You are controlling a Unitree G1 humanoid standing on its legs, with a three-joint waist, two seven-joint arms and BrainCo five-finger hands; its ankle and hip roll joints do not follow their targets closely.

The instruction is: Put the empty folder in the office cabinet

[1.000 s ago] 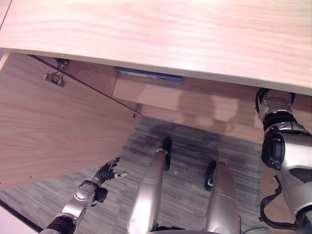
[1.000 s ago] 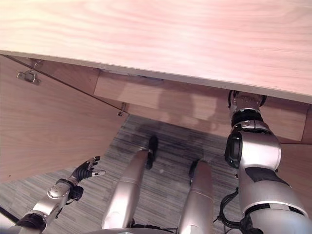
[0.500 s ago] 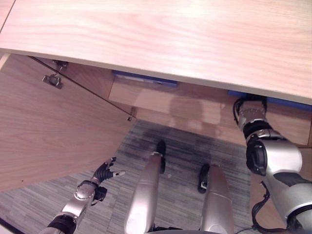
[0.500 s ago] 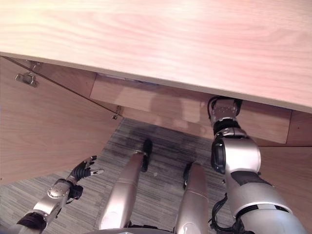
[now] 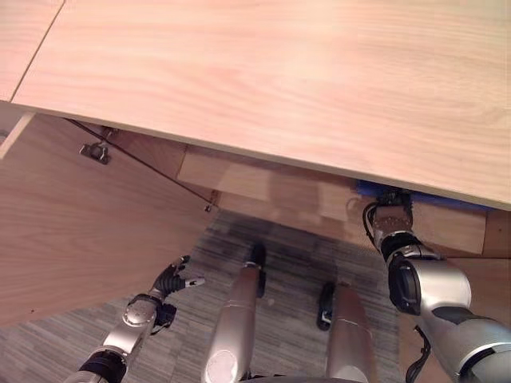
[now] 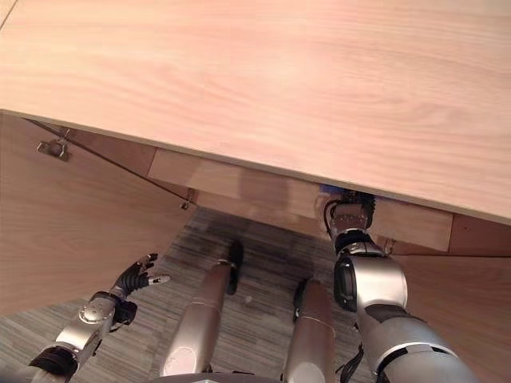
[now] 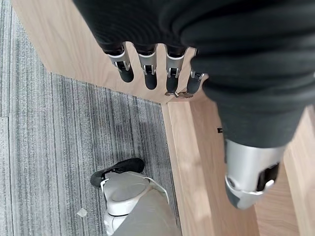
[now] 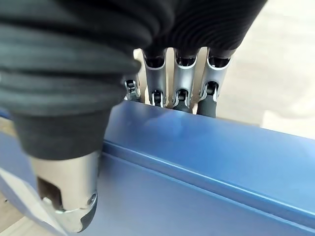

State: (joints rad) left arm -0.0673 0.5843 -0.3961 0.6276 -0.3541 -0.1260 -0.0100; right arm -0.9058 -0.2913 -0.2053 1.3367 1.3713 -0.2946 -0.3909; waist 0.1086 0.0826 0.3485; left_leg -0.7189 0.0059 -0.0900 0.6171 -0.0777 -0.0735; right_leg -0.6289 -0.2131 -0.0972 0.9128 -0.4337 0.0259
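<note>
The blue folder [image 8: 206, 167] fills the right wrist view, and a sliver of the folder [image 5: 427, 197] shows under the cabinet's wooden top [image 5: 279, 80]. My right hand [image 8: 178, 78] is open around it, fingers hooked over its upper edge and thumb [image 8: 69, 196] against its near face. In the left eye view the right forearm reaches under the cabinet top at the right. My left hand [image 5: 172, 281] hangs low at the left, open, with its fingers [image 7: 147, 69] relaxed and nothing in it.
The cabinet's open door [image 5: 80, 231] swings out at the left, with a metal hinge [image 5: 94, 150] near its top. A wooden board [image 5: 263, 187] runs under the top. Grey striped carpet [image 5: 295, 247] lies below.
The whole picture has shifted, so the camera moved. My right arm has moved left and a little out from under the cabinet top. The left hand stays as it was.
</note>
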